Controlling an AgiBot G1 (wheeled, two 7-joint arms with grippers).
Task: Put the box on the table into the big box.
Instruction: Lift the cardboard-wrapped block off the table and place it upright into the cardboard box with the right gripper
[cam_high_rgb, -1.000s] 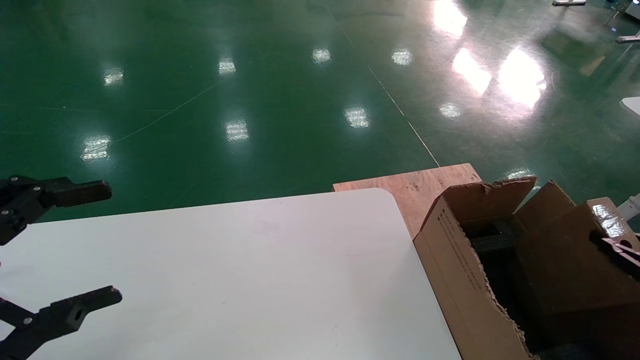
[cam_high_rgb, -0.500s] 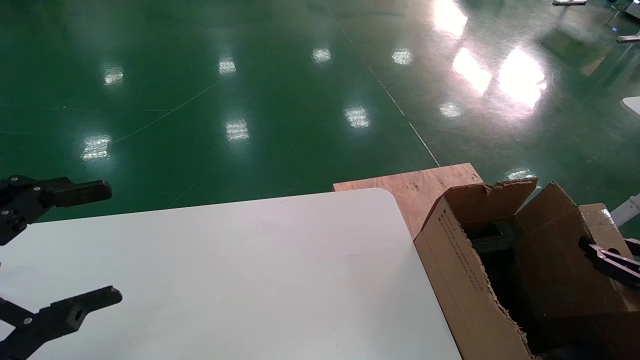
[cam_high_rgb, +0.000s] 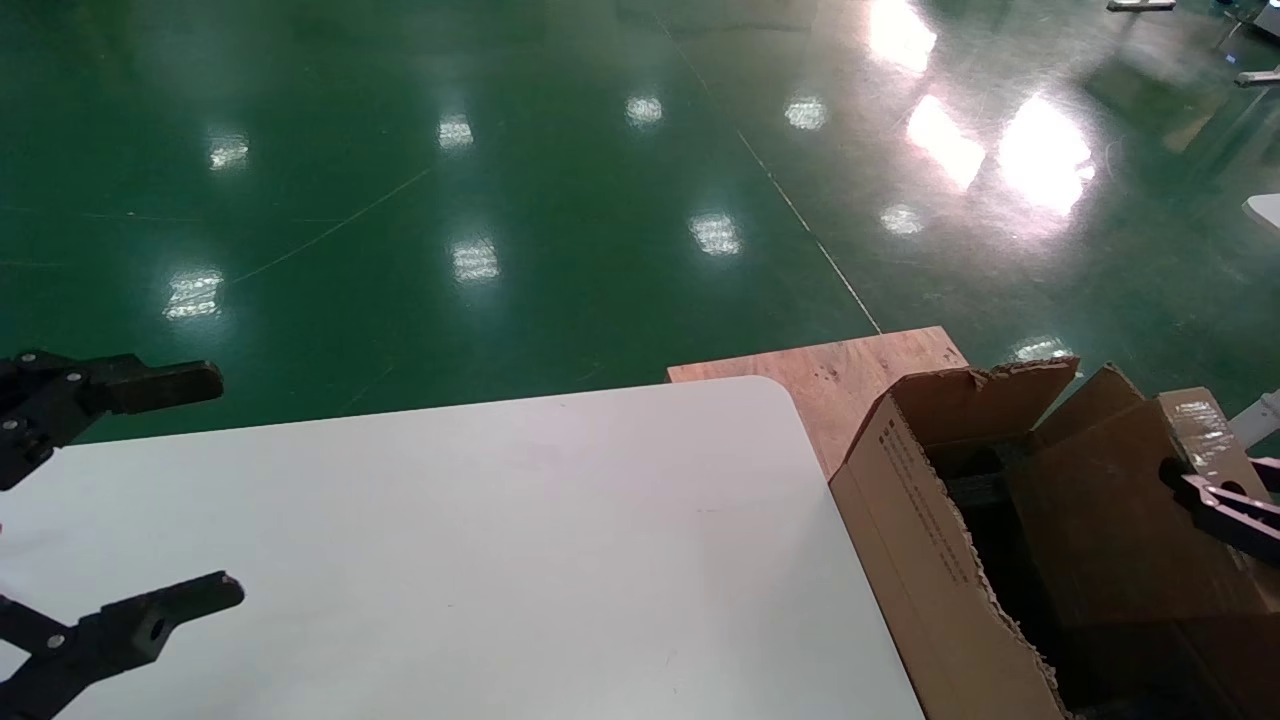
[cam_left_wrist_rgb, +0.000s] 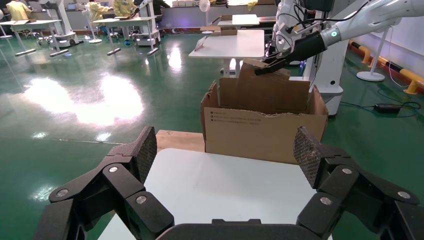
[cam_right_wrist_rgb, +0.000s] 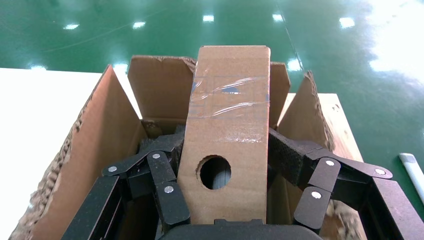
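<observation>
The box (cam_right_wrist_rgb: 230, 120) is a brown oblong with clear tape and a round hole in its face. My right gripper (cam_right_wrist_rgb: 230, 150) is shut on its two sides. It holds the box tilted in the open top of the big box (cam_high_rgb: 920, 540), a brown carton with ragged edges and black foam inside. In the head view the box (cam_high_rgb: 1110, 500) has its lower part below the carton's rim, with the right gripper (cam_high_rgb: 1225, 510) at the far right. My left gripper (cam_high_rgb: 225, 485) is open and empty over the left of the white table (cam_high_rgb: 500, 550).
A flat plywood board (cam_high_rgb: 840, 375) lies under the carton, past the table's far right corner. The green floor lies beyond. In the left wrist view the carton (cam_left_wrist_rgb: 260, 132) stands past the table's end, and other tables and robots are far behind.
The held box has shifted a little in the carton's opening, to the left. The left arm has not moved.
</observation>
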